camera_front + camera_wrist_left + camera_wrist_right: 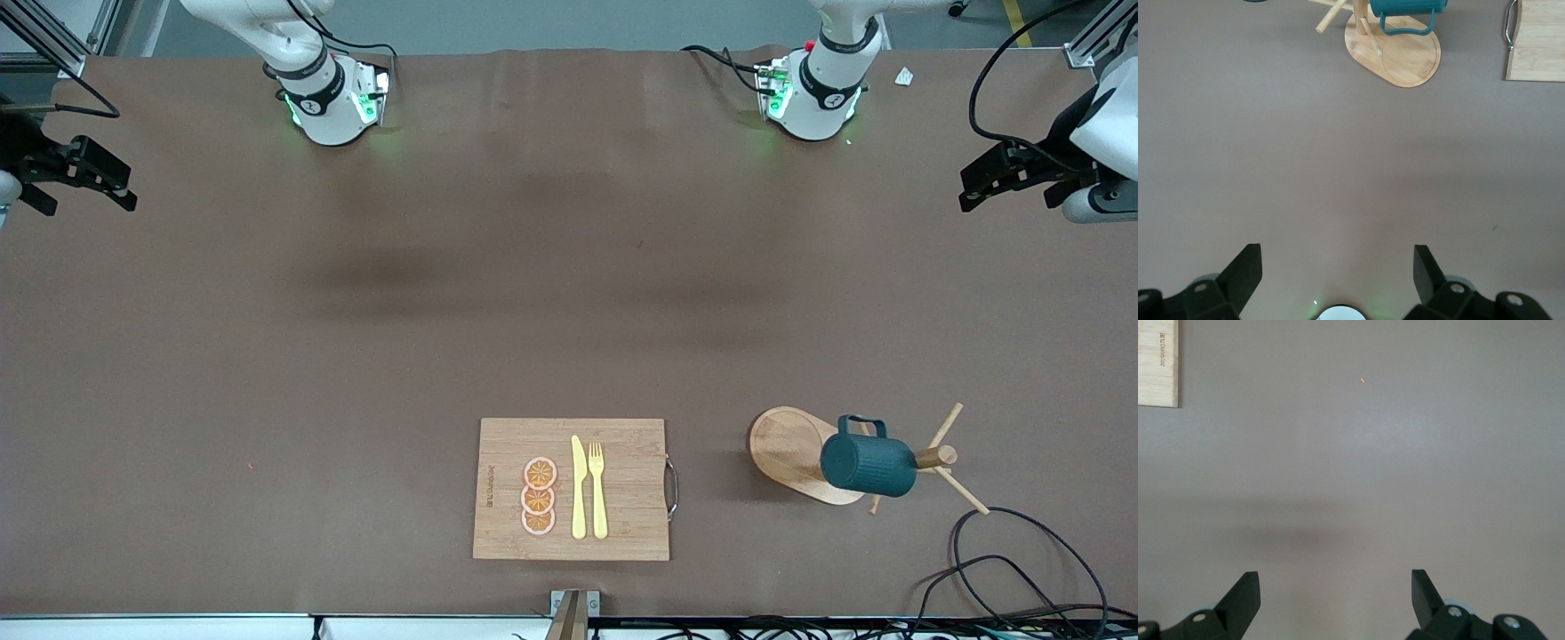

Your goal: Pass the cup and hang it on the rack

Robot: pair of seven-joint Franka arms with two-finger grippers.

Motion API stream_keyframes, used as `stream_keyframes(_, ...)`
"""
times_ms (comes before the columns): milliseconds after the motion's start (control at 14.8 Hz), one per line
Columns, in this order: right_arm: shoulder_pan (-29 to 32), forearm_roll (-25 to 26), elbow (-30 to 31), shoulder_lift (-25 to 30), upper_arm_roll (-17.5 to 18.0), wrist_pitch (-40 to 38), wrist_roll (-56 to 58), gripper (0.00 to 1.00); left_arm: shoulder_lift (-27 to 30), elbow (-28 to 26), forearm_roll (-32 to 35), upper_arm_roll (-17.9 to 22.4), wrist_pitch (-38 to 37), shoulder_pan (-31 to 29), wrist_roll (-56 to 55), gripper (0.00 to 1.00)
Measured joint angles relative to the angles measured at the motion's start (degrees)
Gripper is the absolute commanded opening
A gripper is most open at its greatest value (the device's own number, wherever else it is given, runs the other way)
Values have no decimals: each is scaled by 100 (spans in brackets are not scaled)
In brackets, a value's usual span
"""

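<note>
Teal cup (867, 464) hangs on rack (791, 452) | knife (579, 487): front view only

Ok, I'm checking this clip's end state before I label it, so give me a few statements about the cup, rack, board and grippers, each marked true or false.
1. The cup hangs by its handle on a peg of the rack. True.
2. The left gripper is shut on the cup. False: it is open, holding nothing, at the left arm's end of the table.
3. The cutting board carries a knife, a fork and three orange slices. True.
4. The rack lies tipped on the cutting board. False: it stands upright on the table beside the board.
5. The right gripper is open and holds nothing. True.
</note>
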State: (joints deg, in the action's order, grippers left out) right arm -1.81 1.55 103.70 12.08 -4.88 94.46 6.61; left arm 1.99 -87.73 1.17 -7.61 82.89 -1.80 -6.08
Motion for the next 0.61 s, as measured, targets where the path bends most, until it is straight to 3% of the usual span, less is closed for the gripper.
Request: stream_keyframes(608, -5, 0, -1, 0, 3, -1, 0, 100, 259, -220, -41, -78, -13, -12, 4, 100)
